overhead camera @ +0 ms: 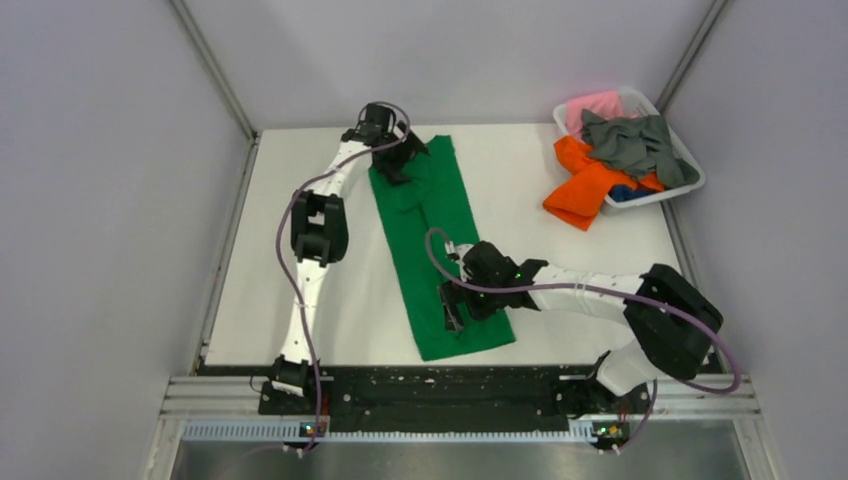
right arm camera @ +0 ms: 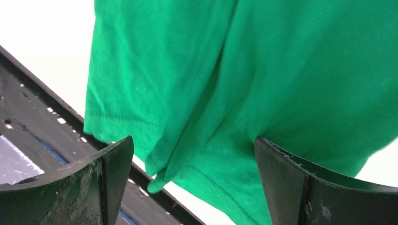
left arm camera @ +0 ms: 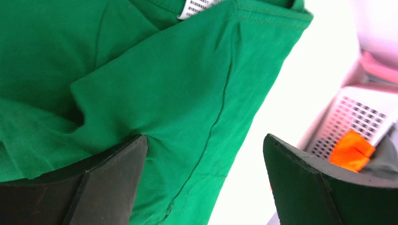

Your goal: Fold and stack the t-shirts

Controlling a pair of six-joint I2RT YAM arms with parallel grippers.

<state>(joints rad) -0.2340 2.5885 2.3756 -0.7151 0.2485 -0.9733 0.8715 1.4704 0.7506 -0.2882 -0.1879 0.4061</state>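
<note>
Now left hand (overhead camera: 393, 168) and right hand (overhead camera: 452, 308) gape over green t-shirt (overhead camera: 405, 250).

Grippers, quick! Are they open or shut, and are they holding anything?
Left gripper: open, at the far end of the green t-shirt, gripping nothing.
Right gripper: open, at its near end, gripping nothing.

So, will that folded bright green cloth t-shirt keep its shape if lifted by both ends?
Probably floppy: the bright green t-shirt bunches near the left gripper, so its middle would likely sag. Its loose layers by the right gripper may slide apart.
</note>
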